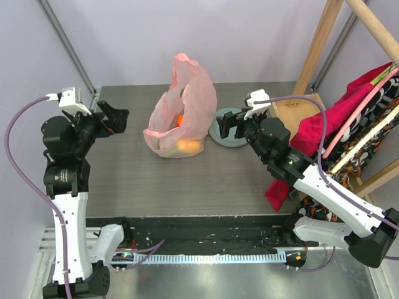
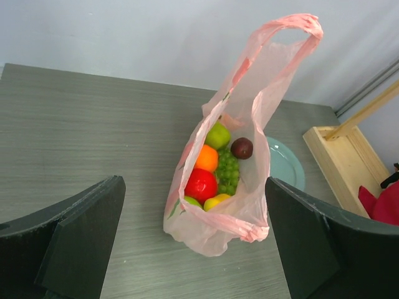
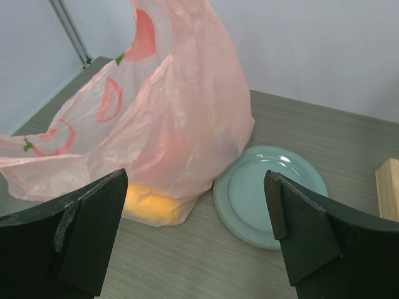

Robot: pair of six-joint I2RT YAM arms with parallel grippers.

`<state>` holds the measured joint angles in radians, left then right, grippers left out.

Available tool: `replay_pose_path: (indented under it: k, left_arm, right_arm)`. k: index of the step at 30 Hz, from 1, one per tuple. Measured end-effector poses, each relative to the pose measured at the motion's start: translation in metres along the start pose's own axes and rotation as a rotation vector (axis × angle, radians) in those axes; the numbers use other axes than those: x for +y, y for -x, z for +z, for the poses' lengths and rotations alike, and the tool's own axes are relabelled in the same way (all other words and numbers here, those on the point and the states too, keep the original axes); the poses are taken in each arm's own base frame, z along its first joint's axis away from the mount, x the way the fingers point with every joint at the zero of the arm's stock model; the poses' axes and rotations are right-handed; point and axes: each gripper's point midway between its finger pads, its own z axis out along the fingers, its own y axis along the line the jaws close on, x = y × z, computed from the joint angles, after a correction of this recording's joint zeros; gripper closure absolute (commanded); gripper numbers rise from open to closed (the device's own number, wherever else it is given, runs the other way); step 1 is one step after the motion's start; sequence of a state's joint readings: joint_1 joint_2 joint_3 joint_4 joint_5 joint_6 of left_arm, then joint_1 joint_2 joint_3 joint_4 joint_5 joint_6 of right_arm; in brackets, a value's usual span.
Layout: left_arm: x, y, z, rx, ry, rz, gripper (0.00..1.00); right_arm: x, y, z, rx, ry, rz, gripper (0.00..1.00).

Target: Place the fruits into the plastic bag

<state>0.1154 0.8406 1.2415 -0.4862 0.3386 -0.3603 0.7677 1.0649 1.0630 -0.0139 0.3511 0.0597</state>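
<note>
**Fruits bagged, my 2 grippers spread wide**

Top view: the plastic bag [image 1: 182, 106] stands on the table [image 1: 124, 180] with its long axis upright and a handle loop on top. It sits between my left gripper [image 1: 118, 119] and right gripper [image 1: 225, 124], apart from both. Both have their jaws spread and hold nothing.

Left wrist: the bag's mouth gapes toward me, with the fruits [image 2: 212, 171] inside, straight ahead of my fingers.

Right wrist: the bag's closed side rises ahead and left, just beside the plate [image 3: 274, 196].

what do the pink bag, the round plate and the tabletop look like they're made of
Pink bag: thin translucent plastic film, crinkled, colours showing through.
Plate: probably glazed ceramic or hard plastic, pale grey-green, glossy highlights on its rim.
Tabletop: likely wood-grain laminate, grey, matte, finely streaked.
</note>
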Motion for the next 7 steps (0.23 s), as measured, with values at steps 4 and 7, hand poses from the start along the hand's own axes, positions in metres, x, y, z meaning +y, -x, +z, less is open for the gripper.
replay_pose_path:
  k: [4, 7]
  left_arm:
    - [0.001, -0.003, -0.004, 0.009, 0.010, 0.007, 0.00]
    - [0.002, -0.005, -0.005, 0.017, 0.013, 0.018, 0.00]
  right_arm:
    - [-0.006, -0.015, 0.000, 0.028, -0.029, 0.006, 0.00]
    - [-0.009, -0.016, -0.001, 0.027, -0.042, 0.014, 0.00]
